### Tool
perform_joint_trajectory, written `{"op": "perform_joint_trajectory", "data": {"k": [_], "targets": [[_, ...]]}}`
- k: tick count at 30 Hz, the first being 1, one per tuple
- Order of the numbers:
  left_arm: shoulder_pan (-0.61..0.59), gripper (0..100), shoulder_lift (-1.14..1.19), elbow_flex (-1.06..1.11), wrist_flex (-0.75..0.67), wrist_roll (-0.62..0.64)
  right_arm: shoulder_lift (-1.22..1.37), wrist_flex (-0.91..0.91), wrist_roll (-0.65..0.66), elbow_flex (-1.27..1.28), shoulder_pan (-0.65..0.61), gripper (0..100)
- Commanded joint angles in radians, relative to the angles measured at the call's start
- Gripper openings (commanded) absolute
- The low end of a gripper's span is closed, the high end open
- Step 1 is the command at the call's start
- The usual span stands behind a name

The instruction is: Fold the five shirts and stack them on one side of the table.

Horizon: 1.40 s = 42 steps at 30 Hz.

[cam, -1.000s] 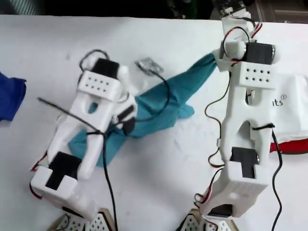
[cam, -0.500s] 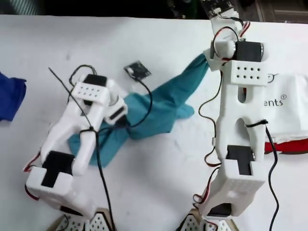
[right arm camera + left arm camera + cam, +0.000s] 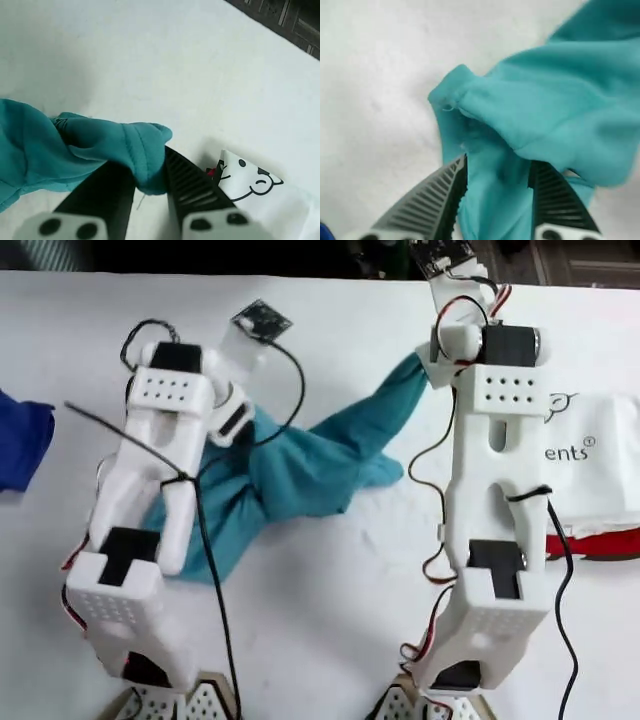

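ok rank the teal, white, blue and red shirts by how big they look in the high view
1. teal shirt, largest
2. white shirt, cut off by the frame edge and an arm
3. blue shirt, also cut off by the edge
4. red shirt, just a strip beside the white one
This ranks visible parts only.

The table (image 3: pixel 330 640) carries a white, matte covering and spans the high view from side to side. Its far edge runs almost straight across near the top of that view. In the left wrist view the covering looks faintly mottled. Beyond the far edge lies a dark background (image 3: pixel 300 255). At the far left corner, behind the edge, sits a pale striped object (image 3: pixel 40 252), possibly fabric or a slatted item; it cannot be identified. At the far right, dark panelling (image 3: pixel 295 20) with upright grooves stands just behind the table edge.
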Motion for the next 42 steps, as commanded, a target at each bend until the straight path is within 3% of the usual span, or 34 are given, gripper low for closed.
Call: {"op": "perform_joint_trajectory", "data": {"k": [1,6,17,25,34,38,42], "targets": [[0.05,21,-0.012,-0.106,0.143,0.006,0.039,-0.042,0.003,-0.014,0.044,1.9],[0.122,21,-0.012,-0.161,0.272,0.006,0.116,-0.091,-0.005,-0.014,0.134,1.9],[0.202,21,-0.015,-0.117,0.278,-0.021,0.14,-0.091,0.0,-0.014,0.18,1.9],[0.216,24,-0.211,-0.107,0.278,0.018,0.139,-0.091,0.002,-0.014,0.174,1.9],[0.216,25,-0.294,0.201,0.272,0.021,0.142,-0.087,0.002,-0.054,0.15,1.9],[0.2,25,-0.283,0.354,0.176,0.028,0.143,-0.085,0.003,-0.075,0.13,1.9],[0.165,25,-0.285,0.354,0.117,0.06,0.14,-0.084,0.002,-0.074,0.111,1.9]]}}
